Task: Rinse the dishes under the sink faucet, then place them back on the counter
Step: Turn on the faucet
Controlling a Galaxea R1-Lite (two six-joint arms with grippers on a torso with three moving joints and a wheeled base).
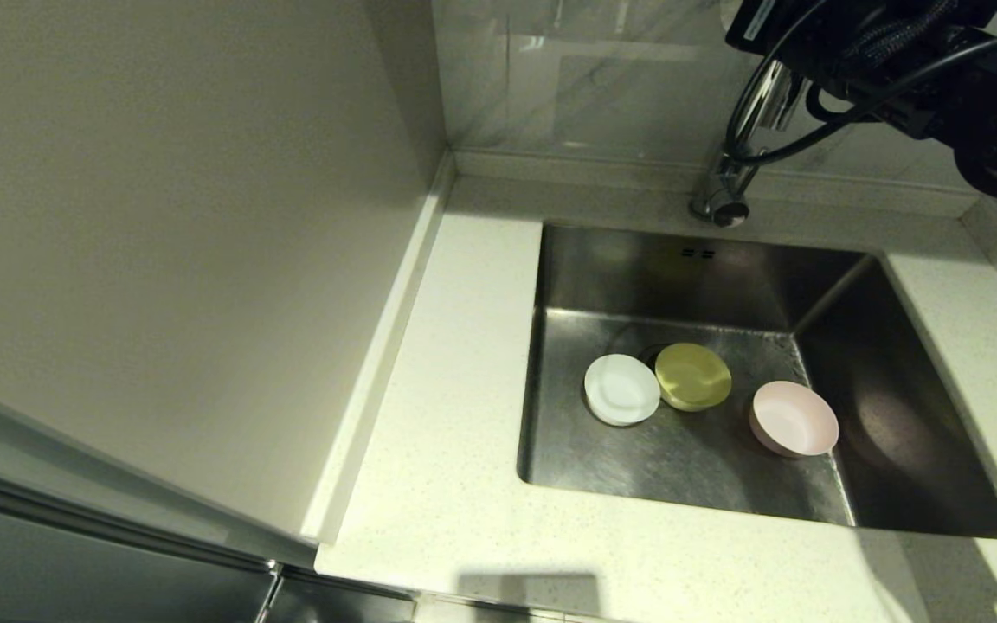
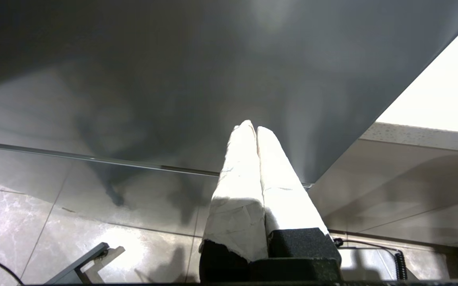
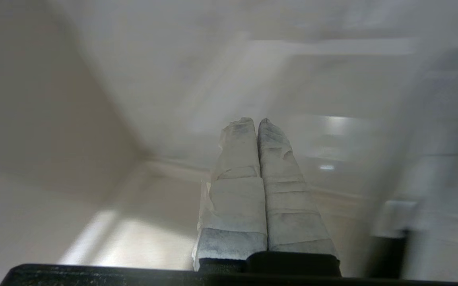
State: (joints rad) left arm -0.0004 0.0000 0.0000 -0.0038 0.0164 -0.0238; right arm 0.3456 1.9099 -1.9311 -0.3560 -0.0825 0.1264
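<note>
- Sitting on the sink [image 1: 897, 415] floor in the middle-right of the head view are three bowls: the white bowl [image 1: 621, 389] and the yellow bowl [image 1: 693, 375] touching or nearly so over the drain, the pink bowl [image 1: 794, 419] apart to their right.
- Looking like thin matte plastic, the bowls are probably light and stiff, hard to break, and likely slippery once wet; a pinch over the rim, one finger inside and one outside, seems the surest hold.
- Facing mouth up, each bowl is round with no long axis; the white and pink ones are sitting flat on the sink floor, like the yellow one.
- Hanging in the upper right of the head view, the right arm [image 1: 923, 61] is partly covering the faucet [image 1: 728, 186], whose base is standing on the counter [image 1: 464, 433] behind the sink.
- Showing in its own wrist view, the right gripper [image 3: 257, 123] is pressing its taped fingers [image 3: 237, 159] together with nothing between them, pointing at a blurred wall corner.
- Resting out of the head view, the left gripper [image 2: 255, 129] is likewise pressed closed and empty, aimed at a dark cabinet face above the floor.
- Judging from the dry-looking basin, rinsing is not yet under way; no water is visibly running.
</note>
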